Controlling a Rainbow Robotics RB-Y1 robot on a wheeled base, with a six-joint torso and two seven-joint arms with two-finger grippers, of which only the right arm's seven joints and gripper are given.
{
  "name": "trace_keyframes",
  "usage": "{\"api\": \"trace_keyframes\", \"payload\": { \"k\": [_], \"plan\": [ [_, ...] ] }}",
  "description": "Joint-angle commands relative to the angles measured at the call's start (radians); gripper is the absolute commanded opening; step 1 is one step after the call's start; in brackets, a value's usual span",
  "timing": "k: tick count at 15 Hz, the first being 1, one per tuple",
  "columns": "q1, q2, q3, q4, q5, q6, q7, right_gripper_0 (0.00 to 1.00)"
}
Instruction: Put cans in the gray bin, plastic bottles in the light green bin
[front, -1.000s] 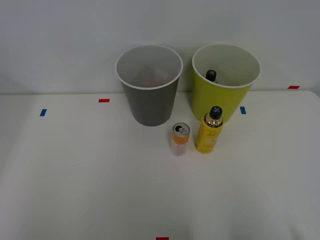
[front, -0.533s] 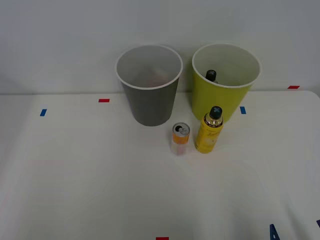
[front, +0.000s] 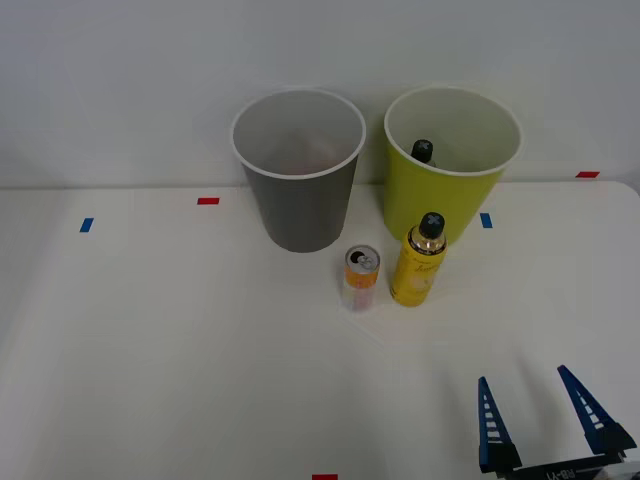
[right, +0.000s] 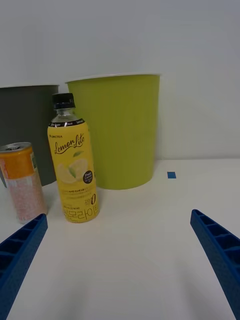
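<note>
1. White surface (front: 150, 350) holds everything.
2. Gray bin (front: 300, 205) stands at the back beside the light green bin (front: 440, 195); a black bottle cap shows inside the green one.
3. Right gripper (front: 545, 415), absent a second ago, has now entered at the near right edge, its blue fingers (front: 490, 420) spread wide and holding nothing, well apart from the objects.
4. Lemon drink bottle (front: 417, 265) stands upright in front of the green bin.
5. Orange can (front: 361, 278) stands upright just beside it, unsorted. The arm's arrival suggests a reach is starting.
</note>
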Motion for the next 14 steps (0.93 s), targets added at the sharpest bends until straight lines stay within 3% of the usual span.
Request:
{"api": "trace_keyframes", "payload": {
  "k": [1, 8, 12, 14],
  "plan": [
    [-0.091, 0.0, 0.008, 0.0, 0.0, 0.09, 0.02, 1.0],
    [-0.229, 0.012, 0.04, 0.001, 0.012, 0.223, 0.038, 1.0],
    [-0.374, 0.016, 0.044, 0.236, -0.048, 0.064, 0.047, 1.0],
    [-0.433, 0.023, 0.044, 0.267, -0.043, 0.067, 0.058, 1.0]
  ]
}}
